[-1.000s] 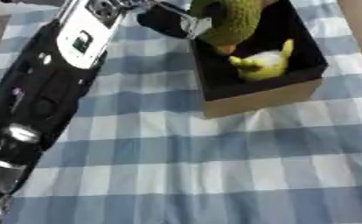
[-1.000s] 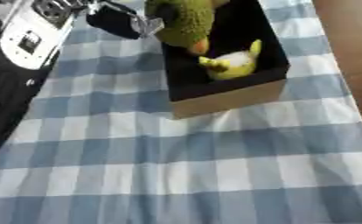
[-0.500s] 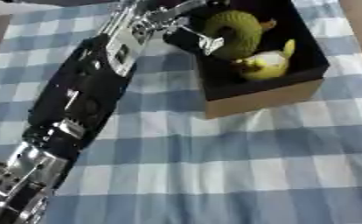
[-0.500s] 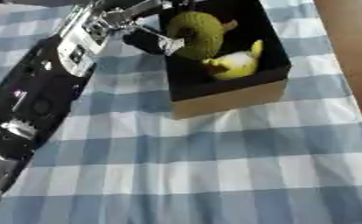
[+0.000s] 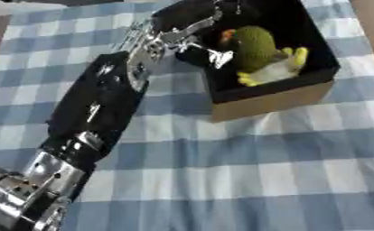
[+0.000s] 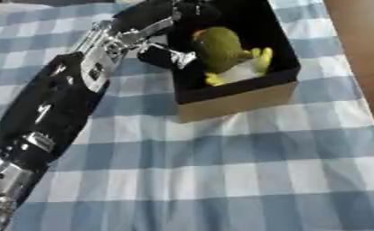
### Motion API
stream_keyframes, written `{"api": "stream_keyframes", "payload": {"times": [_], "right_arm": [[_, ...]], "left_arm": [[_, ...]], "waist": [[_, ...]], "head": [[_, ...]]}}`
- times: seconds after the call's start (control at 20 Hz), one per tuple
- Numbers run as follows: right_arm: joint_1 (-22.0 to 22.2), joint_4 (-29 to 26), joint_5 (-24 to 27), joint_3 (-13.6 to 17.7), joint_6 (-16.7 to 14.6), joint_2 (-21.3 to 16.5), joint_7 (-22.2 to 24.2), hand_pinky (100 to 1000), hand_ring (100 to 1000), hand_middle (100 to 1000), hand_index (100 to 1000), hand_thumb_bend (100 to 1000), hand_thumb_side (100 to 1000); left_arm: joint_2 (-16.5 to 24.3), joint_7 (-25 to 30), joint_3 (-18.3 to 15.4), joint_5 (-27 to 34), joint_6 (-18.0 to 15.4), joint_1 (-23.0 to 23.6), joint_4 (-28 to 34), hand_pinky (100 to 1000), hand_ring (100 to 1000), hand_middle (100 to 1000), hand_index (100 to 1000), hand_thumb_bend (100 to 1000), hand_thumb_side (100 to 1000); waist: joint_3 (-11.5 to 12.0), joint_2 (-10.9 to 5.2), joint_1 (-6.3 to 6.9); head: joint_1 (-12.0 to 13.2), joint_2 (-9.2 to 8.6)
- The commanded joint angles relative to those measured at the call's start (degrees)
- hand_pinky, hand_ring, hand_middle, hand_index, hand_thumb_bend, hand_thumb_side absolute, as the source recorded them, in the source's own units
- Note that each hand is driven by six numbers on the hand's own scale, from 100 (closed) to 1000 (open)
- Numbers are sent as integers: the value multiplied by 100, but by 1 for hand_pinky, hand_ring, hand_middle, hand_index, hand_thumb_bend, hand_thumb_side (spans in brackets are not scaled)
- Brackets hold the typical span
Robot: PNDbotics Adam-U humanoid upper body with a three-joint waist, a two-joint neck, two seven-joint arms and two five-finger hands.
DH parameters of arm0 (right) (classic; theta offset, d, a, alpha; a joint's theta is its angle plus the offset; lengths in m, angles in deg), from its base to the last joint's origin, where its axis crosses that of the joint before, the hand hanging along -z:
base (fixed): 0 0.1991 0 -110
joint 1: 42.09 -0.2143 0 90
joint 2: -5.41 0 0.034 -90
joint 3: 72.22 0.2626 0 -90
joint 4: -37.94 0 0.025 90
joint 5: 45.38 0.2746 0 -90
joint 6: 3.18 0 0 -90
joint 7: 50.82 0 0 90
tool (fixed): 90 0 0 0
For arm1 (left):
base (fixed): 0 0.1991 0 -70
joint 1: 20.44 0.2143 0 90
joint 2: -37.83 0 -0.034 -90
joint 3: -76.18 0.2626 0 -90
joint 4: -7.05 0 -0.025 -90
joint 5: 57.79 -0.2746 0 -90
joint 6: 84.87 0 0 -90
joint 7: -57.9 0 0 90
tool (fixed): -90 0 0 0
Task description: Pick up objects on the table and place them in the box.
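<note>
Green plush toy [image 5: 257,47] lies inside the box [image 5: 277,97] with your left hand [image 5: 192,35] at the box's left wall, its grasp unreadable; lift clear without snagging the toy.

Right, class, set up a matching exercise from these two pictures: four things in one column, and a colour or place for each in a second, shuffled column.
Column one:
1. box
2. green plush toy
3. tablecloth
4. left robot hand

Column two:
A. blue and white checks
B. lying inside the box
C. at the box's left wall, beside the toy
D. brown outside, black inside

Pairs: 1-D, 2-B, 3-A, 4-C
</note>
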Motion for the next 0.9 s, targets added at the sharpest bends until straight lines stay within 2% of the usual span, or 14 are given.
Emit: {"api": "stream_keyframes", "payload": {"times": [0.05,0.2,0.3,0.4,0.5,0.55,0.7,0.8,0.9], "right_arm": [[-31,-58,43,15,0,-102,17,957,1000,419,989,100,470],[-23,-58,34,12,2,-100,24,957,1000,419,989,100,470],[-14,-58,29,10,7,-102,25,956,1000,417,988,100,470],[-7,-58,23,5,8,-107,28,956,1000,417,988,100,470],[-7,-58,24,7,7,-110,21,956,1000,419,988,100,470],[-8,-58,25,9,7,-113,17,956,1000,420,988,100,470],[-12,-58,26,21,5,-122,-4,956,1000,421,988,100,470],[-16,-58,24,33,-3,-127,-24,956,1000,424,987,100,470],[-16,-58,19,46,-26,-127,-49,955,1000,425,987,100,470]], "left_arm": [[43,-304,-67,-70,114,-84,221,825,875,799,924,167,470],[80,-456,-103,115,229,-88,433,822,876,799,924,179,495],[126,-443,-113,295,310,-97,584,822,877,799,925,221,534],[175,-361,-97,463,368,-101,709,819,874,795,922,214,538],[224,-286,-93,701,412,-72,849,807,866,786,916,109,519],[253,-248,-93,879,450,-46,946,801,862,782,915,100,518],[433,-114,-76,1731,640,100,1458,783,848,769,907,100,526],[639,30,-44,2421,880,247,1965,772,839,761,894,100,574],[864,148,-38,3157,1155,445,2537,759,831,755,890,100,571]], "waist": [[8,-113,-47],[17,-114,-48],[28,-117,-46],[37,-120,-43],[45,-122,-42],[49,-122,-41],[67,-118,-36],[81,-112,-36],[102,-101,-46]], "head": [[-6,19],[-13,23],[-23,24],[-26,25],[-36,25],[-41,28],[-67,32],[-83,23],[-97,2]]}}
